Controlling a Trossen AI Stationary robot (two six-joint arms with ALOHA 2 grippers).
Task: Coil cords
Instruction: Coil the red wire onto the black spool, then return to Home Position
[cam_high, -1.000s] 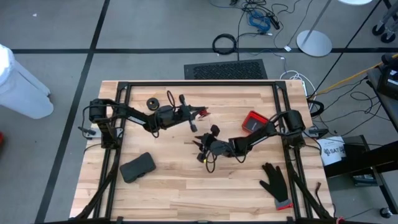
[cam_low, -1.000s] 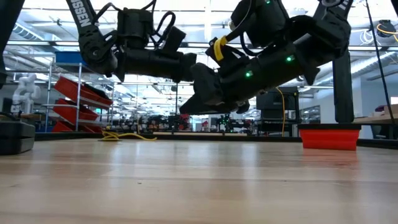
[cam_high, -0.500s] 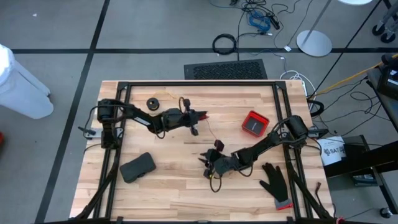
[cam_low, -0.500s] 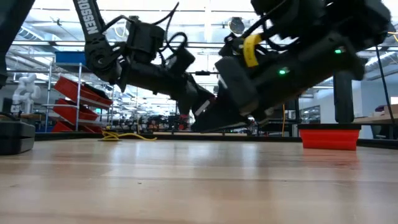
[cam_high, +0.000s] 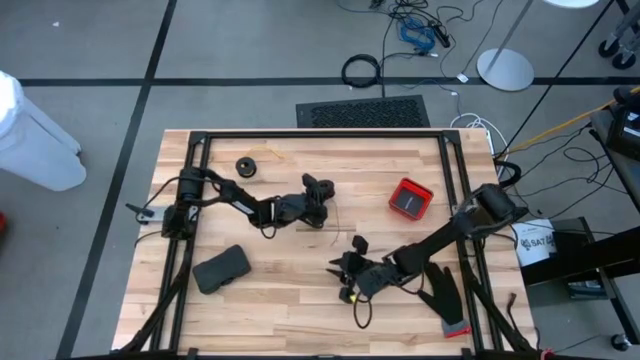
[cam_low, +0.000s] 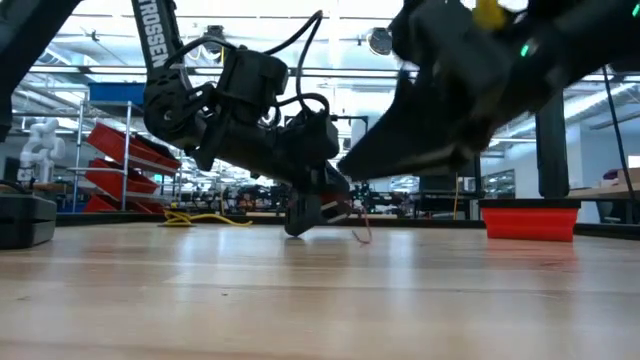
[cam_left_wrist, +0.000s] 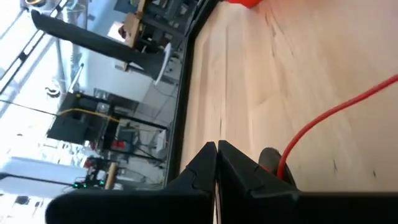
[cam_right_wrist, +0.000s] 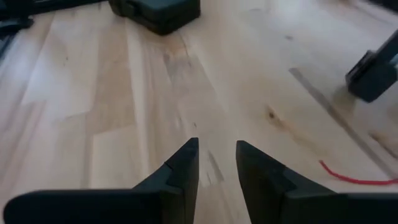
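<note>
On the wooden bench (cam_high: 280, 310), the red cord (cam_left_wrist: 336, 112) is seen beside the left gripper (cam_left_wrist: 217, 149), jaws pressed together, while the right gripper (cam_right_wrist: 216, 149) is held low, jaws spread and empty.

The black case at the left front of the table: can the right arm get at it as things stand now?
Probably yes. The right pincer is low over bare wood, and nothing lies between it and the black case; the right wrist view shows it straight ahead.
</note>
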